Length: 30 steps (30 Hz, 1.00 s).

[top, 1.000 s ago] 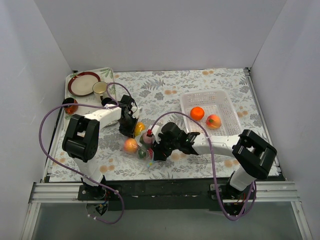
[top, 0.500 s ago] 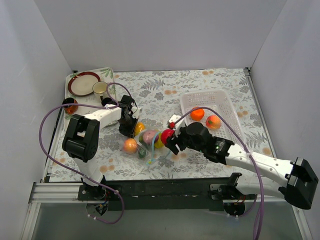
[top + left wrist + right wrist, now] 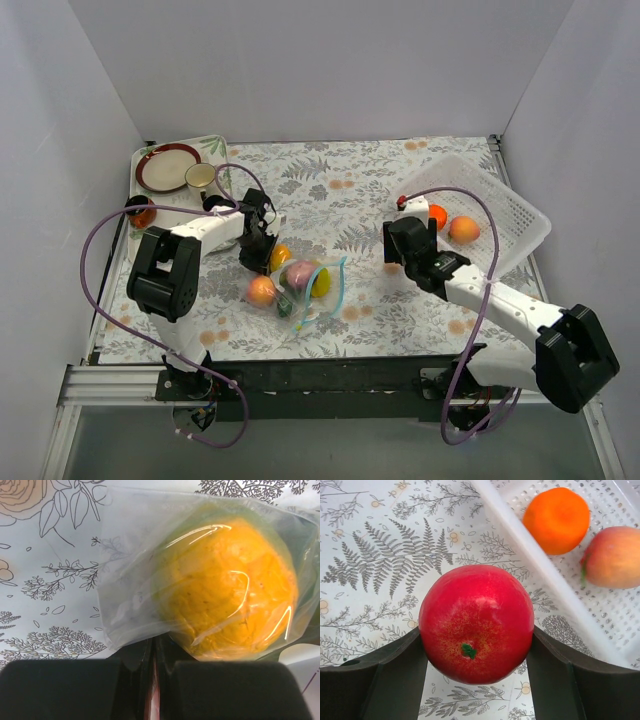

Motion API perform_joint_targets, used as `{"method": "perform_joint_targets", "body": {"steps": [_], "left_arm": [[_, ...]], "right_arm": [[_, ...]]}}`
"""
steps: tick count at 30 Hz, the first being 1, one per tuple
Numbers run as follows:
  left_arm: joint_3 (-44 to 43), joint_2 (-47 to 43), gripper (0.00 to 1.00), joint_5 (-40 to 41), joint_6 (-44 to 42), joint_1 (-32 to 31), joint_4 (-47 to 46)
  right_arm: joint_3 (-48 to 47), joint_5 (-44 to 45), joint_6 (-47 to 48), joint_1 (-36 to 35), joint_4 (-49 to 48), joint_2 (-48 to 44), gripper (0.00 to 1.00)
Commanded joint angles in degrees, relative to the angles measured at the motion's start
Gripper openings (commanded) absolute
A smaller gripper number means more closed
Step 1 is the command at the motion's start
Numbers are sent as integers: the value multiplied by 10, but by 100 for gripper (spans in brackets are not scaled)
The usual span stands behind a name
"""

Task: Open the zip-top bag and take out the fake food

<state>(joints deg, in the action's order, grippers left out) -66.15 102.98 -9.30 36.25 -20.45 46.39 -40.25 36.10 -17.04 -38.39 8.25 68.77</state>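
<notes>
The clear zip-top bag [image 3: 305, 290] lies open at mid table with its blue zip strip curled toward the right. It holds an orange [image 3: 262, 291], a pink [image 3: 300, 272], a yellow [image 3: 320, 283] and a green [image 3: 285, 308] toy fruit. My left gripper [image 3: 262, 250] is shut on the bag's plastic edge [image 3: 125, 630], next to a yellow-orange fruit [image 3: 230, 590] inside the bag. My right gripper [image 3: 476, 632] is shut on a red apple [image 3: 476, 622] and holds it above the cloth beside the basket rim [image 3: 540, 565]. The top view shows the right gripper [image 3: 397, 242] but hides the apple.
The white mesh basket [image 3: 500, 200] sits tilted at the right and holds an orange [image 3: 437, 216] and a peach [image 3: 463, 229]. A tray at the back left carries a brown plate [image 3: 167, 166] and a cup [image 3: 200, 176]. A small orange-brown jar [image 3: 141, 213] stands by the left wall.
My right gripper has drawn the red apple out of the bag and carried it right to the basket's edge. The basket has shifted and tilted. The left gripper has stayed put.
</notes>
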Motion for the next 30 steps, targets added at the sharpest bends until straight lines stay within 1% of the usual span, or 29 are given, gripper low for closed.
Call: {"method": "perform_joint_targets", "body": {"steps": [1, 2, 3, 5, 6, 9, 12, 13, 14, 15, 17, 18, 20, 21, 22, 23, 24, 25, 26, 27, 30], "left_arm": [[-6, -2, 0, 2, -4, -2, -9], [0, -4, 0, 3, -5, -2, -10], [3, -5, 0, 3, -6, -2, -12], [9, -6, 0, 5, -7, -2, -14], [9, -6, 0, 6, -7, -2, -16], [12, -5, 0, 2, -7, -2, -19], [10, -4, 0, -1, -4, -2, -20], [11, -6, 0, -1, -4, -2, -22], [12, -6, 0, -1, -4, -2, -22], [11, -7, 0, 0, -4, -2, -22], [11, -5, 0, -2, -5, -3, -21], [10, -6, 0, -3, -5, -2, -21], [9, -8, 0, -3, -6, -2, -20], [8, -8, 0, -3, -6, -2, -20], [10, -9, 0, -3, -7, -2, -21], [10, -10, 0, -3, -7, -2, -22], [10, -10, 0, -3, -7, -2, -23], [11, -9, 0, -3, -7, -2, -23], [13, -9, 0, -3, -7, -2, -24], [14, -9, 0, -3, -7, -2, -24], [19, -10, 0, -4, -7, -2, -28]], "right_arm": [[-22, -30, 7, 1, -23, -40, 22], [-12, -51, 22, 0, -73, -54, 20], [-1, -79, 36, 1, -98, -68, 15], [-6, -77, 60, 0, -113, -90, 9], [-14, -45, 65, 1, -109, -91, 7], [-64, -1, 73, 32, -84, -73, 8], [-103, -1, 72, 92, -83, -23, 10], [-131, -2, 65, 110, -62, -6, 11], [-148, -2, 37, 148, -46, 13, 13], [-166, -5, 15, 167, -2, 55, 13], [-215, -33, -23, 214, 23, 96, 15], [-229, -51, -27, 223, 40, 133, 20], [-261, -47, -34, 232, 58, 166, 26], [-267, -36, -35, 232, 62, 189, 46], [-272, -32, -37, 232, 68, 197, 60], [-281, -31, -37, 234, 70, 207, 70], [-287, -29, -37, 235, 72, 224, 84], [-296, -26, -39, 235, 97, 232, 88], [-306, -19, -41, 236, 110, 240, 90], [-317, -6, -46, 235, 122, 246, 95], [-296, 6, -52, 235, 121, 225, 99]]}}
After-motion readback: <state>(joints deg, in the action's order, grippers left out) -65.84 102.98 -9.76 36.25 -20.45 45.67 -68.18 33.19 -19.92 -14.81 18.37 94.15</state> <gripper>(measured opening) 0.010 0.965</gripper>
